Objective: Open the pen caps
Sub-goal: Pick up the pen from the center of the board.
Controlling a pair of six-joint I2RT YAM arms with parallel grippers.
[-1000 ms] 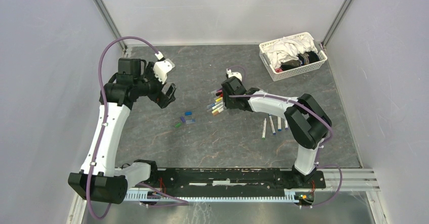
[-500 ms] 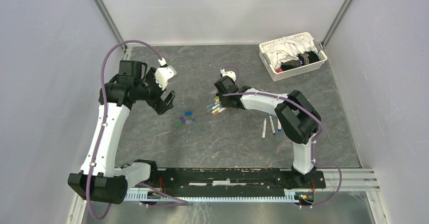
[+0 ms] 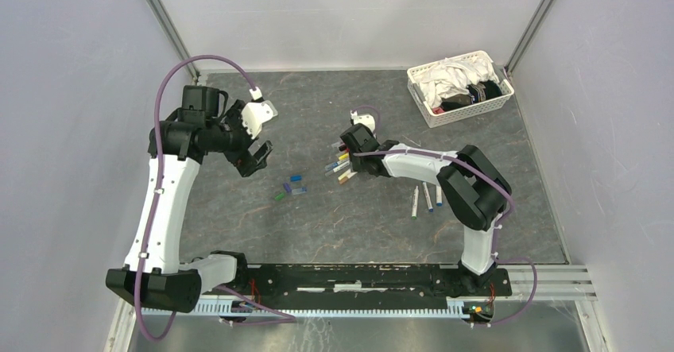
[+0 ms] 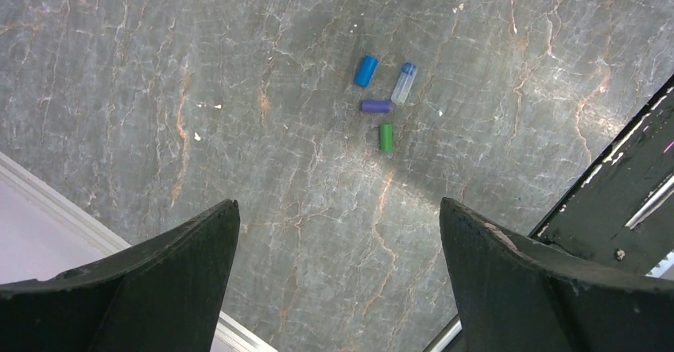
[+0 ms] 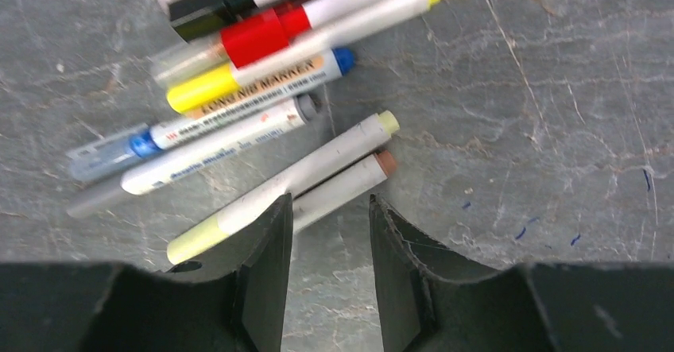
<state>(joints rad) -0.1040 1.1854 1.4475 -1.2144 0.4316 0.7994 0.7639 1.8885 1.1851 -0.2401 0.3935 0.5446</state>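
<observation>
Your right pincer [image 5: 327, 233] is half spread, holding nothing, astride the brown-tipped pen [image 5: 350, 183]. The pen's long axis runs skewed through the gap, brown end pointing away. A pale-yellow pen [image 5: 302, 173] crowds one jaw, with bare table [image 5: 556, 129] beyond the other. The left pincer [image 4: 338, 241] is spread wide over loose caps [image 4: 385, 102], well apart.

My table [image 3: 358, 225] is a grey marbled slab. Near its middle lies a bunch of pens [image 3: 340, 167], with four loose pen caps [image 3: 292, 187] just left of them. Three separate pens [image 3: 427, 197] lie to the right. A white lattice basket [image 3: 465, 116] sits in the far right corner.
</observation>
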